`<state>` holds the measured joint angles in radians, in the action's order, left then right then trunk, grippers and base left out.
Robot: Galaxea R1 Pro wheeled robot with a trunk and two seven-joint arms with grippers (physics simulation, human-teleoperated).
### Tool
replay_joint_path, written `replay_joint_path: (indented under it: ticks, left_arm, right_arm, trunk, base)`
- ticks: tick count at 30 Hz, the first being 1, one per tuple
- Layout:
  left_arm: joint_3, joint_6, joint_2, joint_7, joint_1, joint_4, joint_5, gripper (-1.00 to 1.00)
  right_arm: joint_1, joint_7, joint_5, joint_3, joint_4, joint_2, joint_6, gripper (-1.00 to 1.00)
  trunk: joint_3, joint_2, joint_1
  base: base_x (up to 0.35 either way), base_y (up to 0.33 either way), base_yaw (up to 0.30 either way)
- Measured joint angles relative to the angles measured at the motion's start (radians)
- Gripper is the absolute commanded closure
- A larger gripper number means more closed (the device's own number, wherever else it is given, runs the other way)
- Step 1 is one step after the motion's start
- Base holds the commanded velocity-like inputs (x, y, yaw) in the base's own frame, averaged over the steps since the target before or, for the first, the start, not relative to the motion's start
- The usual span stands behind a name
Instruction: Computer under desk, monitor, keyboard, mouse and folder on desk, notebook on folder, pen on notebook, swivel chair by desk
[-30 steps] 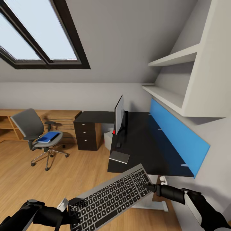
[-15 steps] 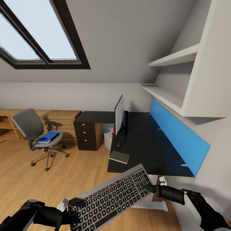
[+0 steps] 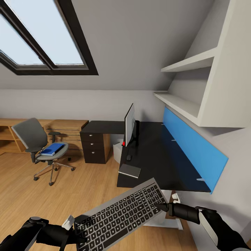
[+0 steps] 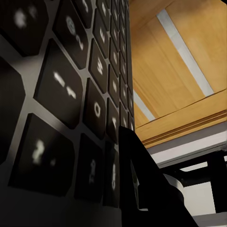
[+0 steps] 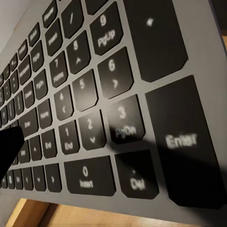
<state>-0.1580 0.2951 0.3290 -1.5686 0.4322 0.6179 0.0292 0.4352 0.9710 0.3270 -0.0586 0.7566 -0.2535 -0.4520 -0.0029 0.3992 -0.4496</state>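
Our arms are glossy black, the right arm [image 3: 188, 212] with a white shell, the left arm [image 3: 42, 232] rounded.

The keyboard [image 5: 113, 104] keys read "Enter", "PgUp", "PgDn", "Del" and the digits 0, 2, 3, 5, 6, 8, 9.

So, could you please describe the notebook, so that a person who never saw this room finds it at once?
Find the long black desk under the blue wall panel. The monitor stands near its front edge; nearer the camera along that edge lies the notebook, at the corner. It is a thin dark grey rectangle with a pale edge, flat and larger than the small dark mouse between it and the monitor.
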Motion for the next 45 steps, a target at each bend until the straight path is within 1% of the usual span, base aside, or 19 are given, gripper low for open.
replay_joint_path:
  ticks: [16,24,25,28,29,30,31,34,36,45]
  left_arm:
    - [0.000,0.000,0.000,0.000,0.000,0.000,0.000,1.00]
    - [-0.002,-0.005,0.000,0.000,0.000,-0.001,-0.001,1.00]
    - [-0.006,-0.007,0.000,0.000,0.000,-0.001,-0.001,1.00]
    - [-0.048,-0.012,0.000,0.000,0.000,-0.002,0.000,1.00]
    - [-0.078,-0.013,0.000,0.000,-0.001,-0.002,0.001,1.00]
    - [-0.090,-0.013,0.000,0.000,0.000,-0.002,0.001,1.00]
    - [-0.110,-0.014,0.001,0.000,0.000,-0.002,0.002,1.00]
    - [-0.130,-0.014,0.001,0.000,0.000,-0.002,0.002,1.00]
    - [-0.137,-0.014,0.001,0.000,0.000,-0.002,0.003,1.00]
    - [-0.142,-0.015,0.001,0.000,0.000,-0.002,0.004,1.00]
  right_arm:
    - [0.000,0.002,0.002,0.000,0.000,-0.001,-0.002,-1.00]
    - [0.000,0.000,0.006,0.010,0.001,-0.001,-0.002,-1.00]
    - [0.000,0.000,0.006,0.010,0.001,-0.001,-0.002,-1.00]
    - [0.000,0.000,0.007,0.012,0.001,-0.002,-0.002,-1.00]
    - [0.000,0.000,0.007,0.012,0.001,-0.002,-0.002,-1.00]
    - [0.000,0.000,0.007,0.012,0.001,-0.002,-0.002,-1.00]
    - [0.000,0.000,0.007,0.013,0.001,-0.002,-0.002,-1.00]
    - [0.000,0.001,0.007,0.013,0.001,-0.002,-0.002,-1.00]
    - [0.000,0.001,0.007,0.013,0.001,-0.002,-0.002,-1.00]
    - [0.000,0.002,0.007,0.013,0.001,-0.002,-0.002,-1.00]
  trunk:
    - [0.000,0.000,0.000]
    - [0.000,0.000,0.000]
    - [0.000,0.000,0.000]
    - [0.000,0.000,0.000]
    - [0.000,0.000,0.000]
    - [0.000,0.000,0.000]
    - [0.000,0.000,0.000]
    - [0.000,0.000,0.000]
    - [0.000,0.000,0.000]
    - [0.000,0.000,0.000]
  base:
    - [0.000,0.000,0.000]
    - [0.000,0.000,0.000]
    - [0.000,0.000,0.000]
    - [0.000,0.000,0.000]
    - [0.000,0.000,0.000]
    - [0.000,0.000,0.000]
    - [0.000,0.000,0.000]
    - [0.000,0.000,0.000]
    - [0.000,0.000,0.000]
    - [0.000,0.000,0.000]
